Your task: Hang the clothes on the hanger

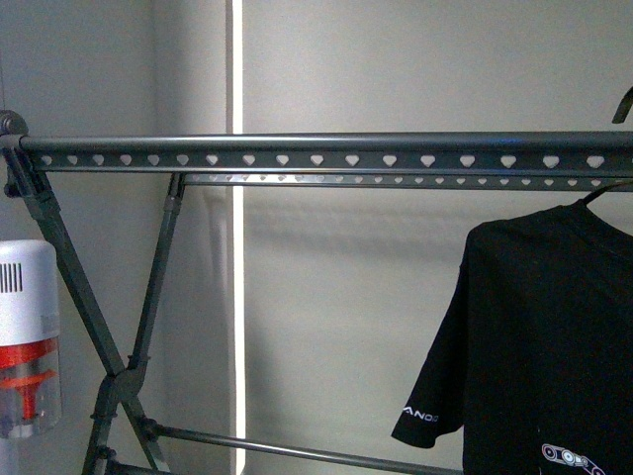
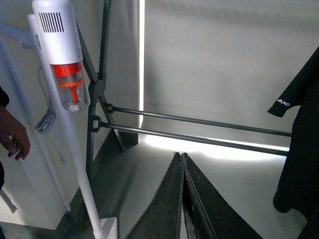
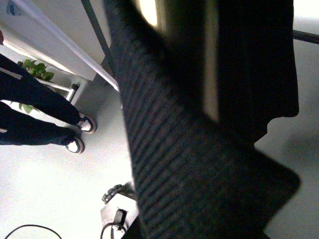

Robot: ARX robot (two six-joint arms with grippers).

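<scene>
The hanger is a dark grey rack; its top rail with heart-shaped holes runs across the front view. The clothes, a black T-shirt, hang just below that rail at the far right, with one sleeve with white text pointing down and left. In the right wrist view the black fabric fills most of the picture. My right gripper is shut on it, its fingers hidden by the cloth. My left gripper is shut on nothing, low down near the rack's lower bars. The T-shirt's sleeve hangs off to its side.
A white and orange stick vacuum leans by the rack's crossed legs. A person's hand shows beside it. The person's legs and shoes stand on the pale floor near a potted plant. A cable lies on the floor.
</scene>
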